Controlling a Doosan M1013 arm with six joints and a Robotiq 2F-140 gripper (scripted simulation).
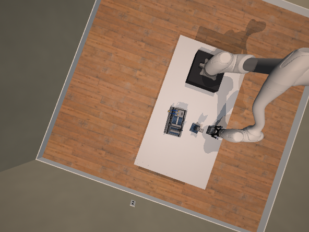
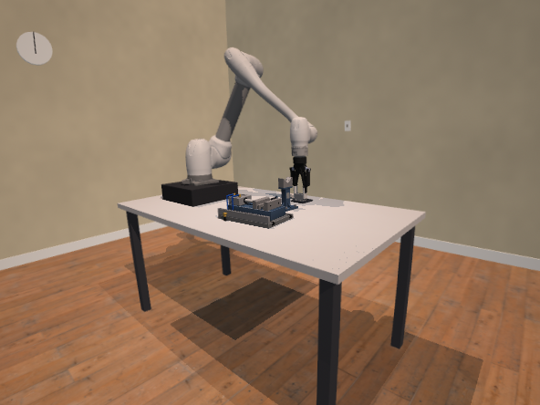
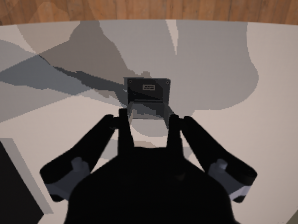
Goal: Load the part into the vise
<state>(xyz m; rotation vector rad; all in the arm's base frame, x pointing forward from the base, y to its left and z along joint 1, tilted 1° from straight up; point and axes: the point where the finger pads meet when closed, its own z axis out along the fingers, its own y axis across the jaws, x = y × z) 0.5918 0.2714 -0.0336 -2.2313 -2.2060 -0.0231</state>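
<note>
The part (image 3: 145,106) is a small gray block. It sits on the dark infeed plate (image 3: 148,88), near the far long edge of the white table (image 2: 356,237). The gripper (image 3: 148,119) has closed on the part, with one black finger (image 3: 124,125) on each side of it.

The white arm (image 2: 269,93) rises from a black base block (image 2: 175,192) at one end of the table. It goes up high, bends at the elbow, and slopes down to the wrist. The wrist points straight down, so the gripper hangs over the infeed plate with its fingers near the table.

Some things are hard to see. From the top, the gripper (image 1: 213,130) covers the part and most of the plate. From the side, the part (image 2: 301,196) is only a tiny gray bit under the fingers. In the wrist view, the black body of the gripper fills the low half and hides the near end of the part. I cannot tell where the milled slot is or which way it faces. The long way of the part seems to run away from the wrist camera, in between the two fingers, but the block is too small to be sure.

The vise (image 2: 255,207) is blue and gray. It sits nearer the middle of the table, well apart from the part. The V-block (image 1: 195,127) stands between the vise and the infeed plate.
</note>
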